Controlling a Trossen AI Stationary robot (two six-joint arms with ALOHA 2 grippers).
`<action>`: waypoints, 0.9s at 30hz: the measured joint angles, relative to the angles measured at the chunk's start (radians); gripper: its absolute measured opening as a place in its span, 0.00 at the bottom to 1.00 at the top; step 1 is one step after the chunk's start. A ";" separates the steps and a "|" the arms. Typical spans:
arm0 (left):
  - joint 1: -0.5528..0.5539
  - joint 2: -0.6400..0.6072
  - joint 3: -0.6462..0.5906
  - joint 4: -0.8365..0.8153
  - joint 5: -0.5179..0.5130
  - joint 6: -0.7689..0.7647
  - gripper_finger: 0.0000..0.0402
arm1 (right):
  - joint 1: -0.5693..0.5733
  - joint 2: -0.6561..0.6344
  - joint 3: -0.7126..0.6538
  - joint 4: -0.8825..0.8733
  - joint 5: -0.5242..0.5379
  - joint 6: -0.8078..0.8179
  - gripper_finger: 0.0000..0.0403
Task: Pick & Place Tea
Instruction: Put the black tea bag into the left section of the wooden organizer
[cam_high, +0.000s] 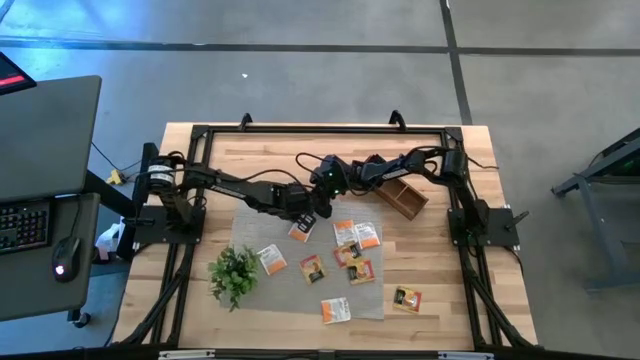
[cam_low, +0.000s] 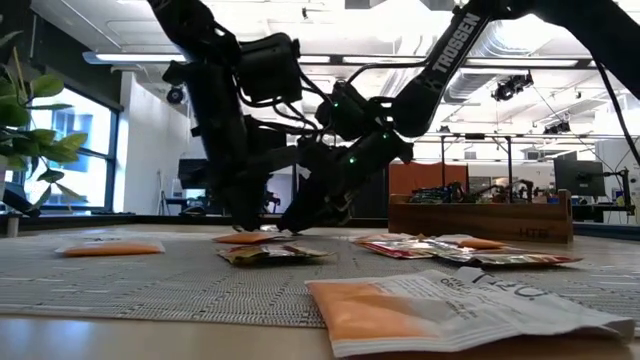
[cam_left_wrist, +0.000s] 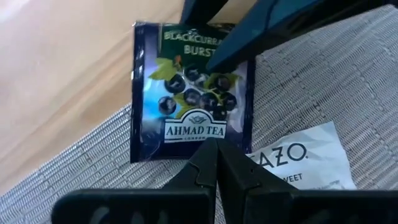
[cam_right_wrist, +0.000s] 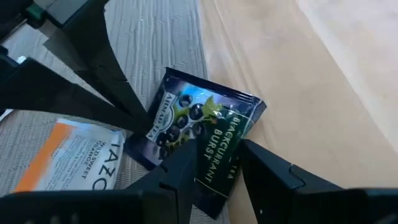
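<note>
High view: both arms meet over the far edge of the grey woven mat (cam_high: 300, 255) on the wooden table (cam_high: 440, 320). The left gripper (cam_high: 307, 215) and the right gripper (cam_high: 322, 190) converge on one spot, just left of a wooden box (cam_high: 402, 197). Orange-and-white sachets (cam_high: 347, 262) lie scattered over the mat, a red-and-yellow one lying off it at the near right. A green plant sprig (cam_high: 234, 273) sits at the mat's near left corner.

Low view: the two grippers reach down close together to the mat's far side. The sachets lie flat in the foreground; the wooden box stands to the right.

Left wrist view: the left gripper's fingers (cam_left_wrist: 214, 163) are pressed together with nothing between them, their tips at the edge of the black sachet (cam_left_wrist: 189, 93), which lies flat, partly on the mat and partly on bare wood. The right arm's fingers reach onto it from the opposite side.

Right wrist view: the right gripper (cam_right_wrist: 214, 155) stands parted, its fingers straddling an edge of the black sachet without closing on it. A white-and-orange sachet (cam_right_wrist: 65, 158) lies just beside it.
</note>
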 joint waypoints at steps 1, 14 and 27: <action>0.000 0.000 0.000 0.004 -0.003 0.009 0.00 | 0.000 0.000 0.000 -0.002 -0.006 0.001 0.30; -0.001 0.000 0.000 0.003 -0.018 0.016 0.00 | 0.002 0.000 0.000 -0.021 0.058 -0.084 0.09; -0.014 -0.023 0.000 -0.027 -0.053 -0.028 0.00 | -0.008 -0.041 -0.002 -0.071 0.110 -0.139 0.02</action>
